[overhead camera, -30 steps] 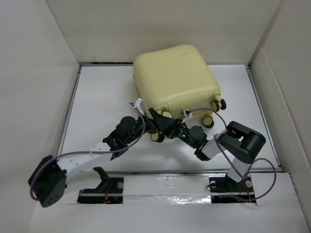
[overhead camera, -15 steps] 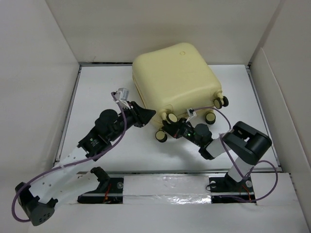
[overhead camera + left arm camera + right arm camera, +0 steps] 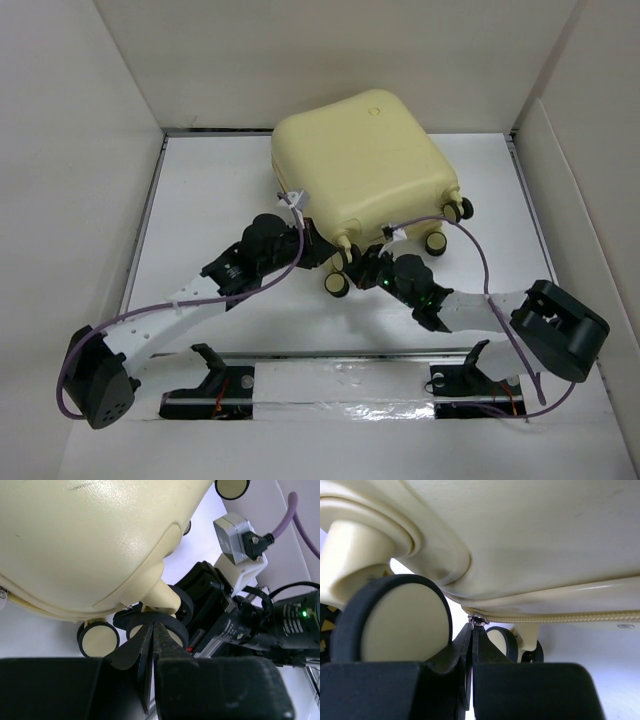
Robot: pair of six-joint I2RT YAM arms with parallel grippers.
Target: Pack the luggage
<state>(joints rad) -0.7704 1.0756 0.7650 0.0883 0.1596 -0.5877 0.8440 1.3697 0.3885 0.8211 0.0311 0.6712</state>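
Lying shut and flat at the far middle of the table [image 3: 210, 190], the luggage [image 3: 365, 165] has its wheels [image 3: 436, 243] along its near edge. Both arms reach in at the near left corner of that edge. The left gripper [image 3: 152, 630] is fully closed, fingers pressed together with nothing seen between them and tips just beside a wheel stem. The right gripper [image 3: 471, 632] is also closed. Its tips meet at the small metal zip pull [image 3: 478, 620], which they seem to pinch, under the shell where the zip [image 3: 560, 616] runs off to the right.

The shell looks stiff, smooth and rounded, so narrow fingers would likely slip off it. It probably slides easily on the table when pulled, and the wheels will turn rather than give purchase. The best holds are probably the zip pull, a wheel stem or the seam lip, with one gripper bracing the case while the other draws the zip.
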